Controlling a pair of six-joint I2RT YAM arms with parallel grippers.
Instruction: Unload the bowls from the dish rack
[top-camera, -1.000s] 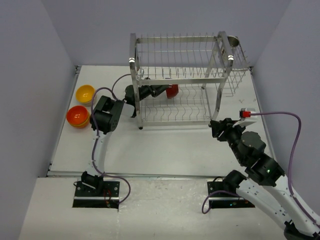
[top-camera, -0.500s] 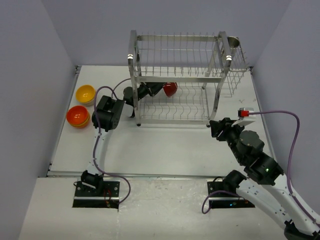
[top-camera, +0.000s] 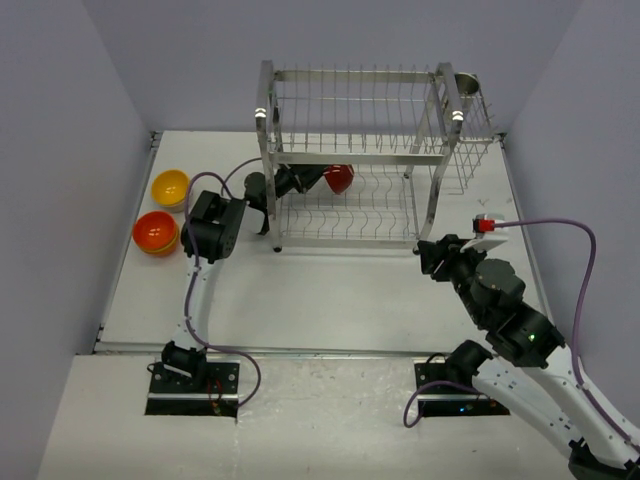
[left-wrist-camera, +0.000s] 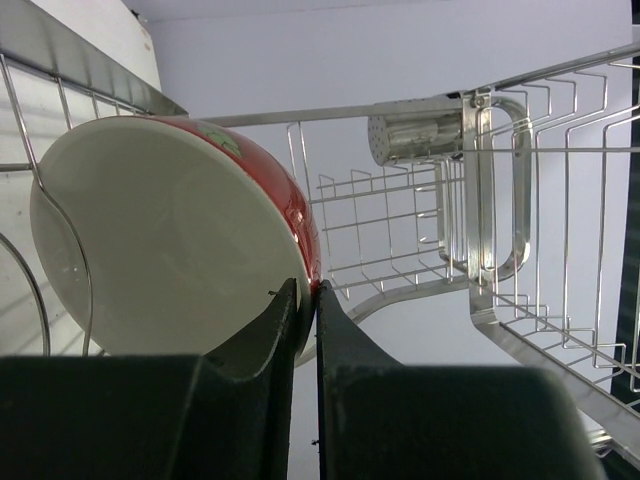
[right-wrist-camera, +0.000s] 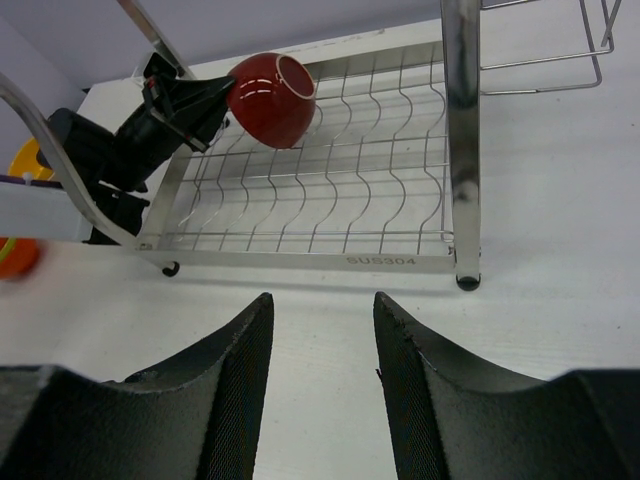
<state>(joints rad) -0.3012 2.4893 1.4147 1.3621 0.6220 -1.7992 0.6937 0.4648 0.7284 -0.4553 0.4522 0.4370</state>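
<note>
Under the upper tier of the dish rack (top-camera: 350, 75), the dark red bowl (top-camera: 340, 178) sits with its lower edge between the lower shelf wires, its rim pinched by the left gripper (left-wrist-camera: 306, 292). Recommend withdrawing it leftward and level, clear of the corner post (top-camera: 266, 150). The right gripper (right-wrist-camera: 320, 305) is spread and empty.

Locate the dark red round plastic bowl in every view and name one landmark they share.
Top external: the dark red round plastic bowl sits centre, under the upper tier, at the left gripper.
Left wrist: fills the left half, pale inside facing the camera, rim pinched.
Right wrist: upper left of centre, on the lower shelf.
Shared landmark: the shiny steel wire dish rack.
</note>
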